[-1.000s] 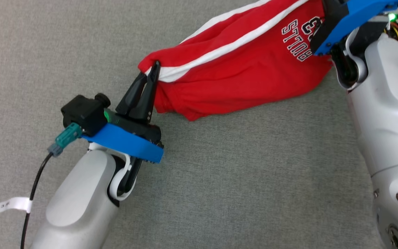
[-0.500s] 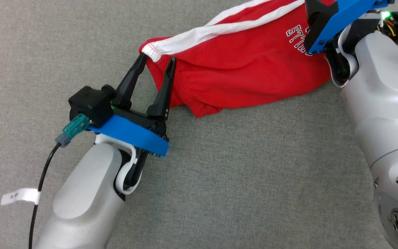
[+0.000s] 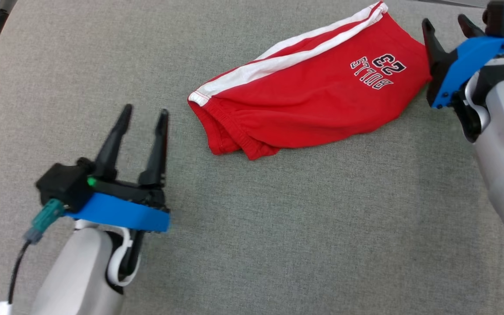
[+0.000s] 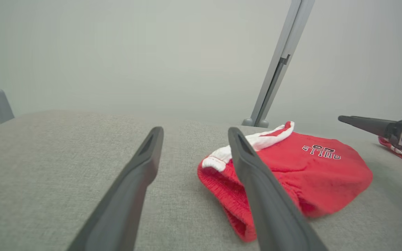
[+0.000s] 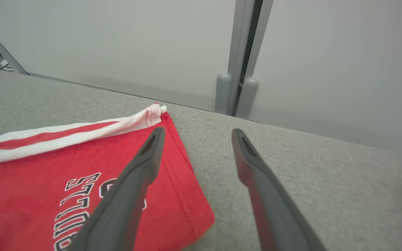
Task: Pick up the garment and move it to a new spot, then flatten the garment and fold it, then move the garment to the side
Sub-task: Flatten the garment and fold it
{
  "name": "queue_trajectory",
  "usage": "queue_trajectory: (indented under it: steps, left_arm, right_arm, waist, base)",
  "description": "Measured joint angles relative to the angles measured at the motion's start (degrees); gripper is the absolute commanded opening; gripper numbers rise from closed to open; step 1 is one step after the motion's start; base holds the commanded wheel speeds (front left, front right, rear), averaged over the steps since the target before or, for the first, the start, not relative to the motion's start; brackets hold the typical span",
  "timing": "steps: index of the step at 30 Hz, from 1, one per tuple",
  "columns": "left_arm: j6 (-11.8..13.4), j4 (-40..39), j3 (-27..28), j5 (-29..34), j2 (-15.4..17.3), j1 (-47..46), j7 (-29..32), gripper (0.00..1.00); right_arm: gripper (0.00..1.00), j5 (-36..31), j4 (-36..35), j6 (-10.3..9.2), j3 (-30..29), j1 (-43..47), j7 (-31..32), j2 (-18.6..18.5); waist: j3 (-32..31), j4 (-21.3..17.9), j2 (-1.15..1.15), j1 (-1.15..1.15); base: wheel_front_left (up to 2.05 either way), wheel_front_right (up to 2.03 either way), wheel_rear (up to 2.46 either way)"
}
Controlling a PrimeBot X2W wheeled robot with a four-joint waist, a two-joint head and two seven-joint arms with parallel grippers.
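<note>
Left gripper [image 3: 145,110] is spread wide with nothing in it, well off the waistband end of the red shorts [image 3: 313,96]; right gripper [image 3: 443,19] is wide and empty too, right by the other end, can't tell if it's touching; shorts lie folded on the grey cloth surface [image 3: 278,227] between them; right gripper's body is cut off at the head view's edge.

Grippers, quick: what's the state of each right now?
Left gripper: open, holding nothing, apart from the red shorts.
Right gripper: open, holding nothing.
</note>
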Motion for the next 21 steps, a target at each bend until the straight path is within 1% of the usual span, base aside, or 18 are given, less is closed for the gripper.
queue_trajectory:
  steps: [6, 13, 15, 20, 21]
  left_arm:
    - [0.00, -2.53, 7.53, 2.91, 0.33, 2.63, 0.01, 1.00]
    - [0.00, -4.57, 16.31, 6.45, -1.37, 3.65, 0.00, 1.00]
    - [0.00, -5.01, 18.18, 7.39, -1.81, 3.89, 0.00, 1.00]
    - [0.00, -5.32, 20.14, 8.67, -2.59, 4.63, 0.00, 1.00]
    - [0.00, -5.31, 20.38, 8.88, -2.74, 4.63, 0.00, 1.00]
  right_arm:
    - [1.00, 1.33, 0.51, 0.00, 0.51, 2.16, 1.98, -1.94]
    - [1.00, 2.68, 0.81, 0.00, 1.27, 3.91, 4.95, -1.75]
    - [1.00, 3.12, 0.89, 0.00, 1.45, 4.17, 5.87, -1.44]
    - [1.00, 3.69, 0.68, -0.01, 2.02, 4.19, 7.93, -1.23]
    - [0.75, 3.94, 0.65, -0.02, 2.09, 4.16, 8.33, -1.21]
  waist:
    - [-0.01, 0.67, 0.00, 0.00]
    - [0.99, 1.45, 0.00, 0.01]
    - [1.32, 1.61, 0.00, 0.01]
    - [1.76, 2.13, 0.00, 0.01]
    - [1.78, 2.21, 0.00, 0.00]
  base:
    - [0.00, 0.00, 0.00]
    - [0.00, 0.00, 0.00]
    - [0.00, 0.00, 0.00]
    - [0.00, 0.00, 0.00]
    - [0.00, 0.00, 0.00]
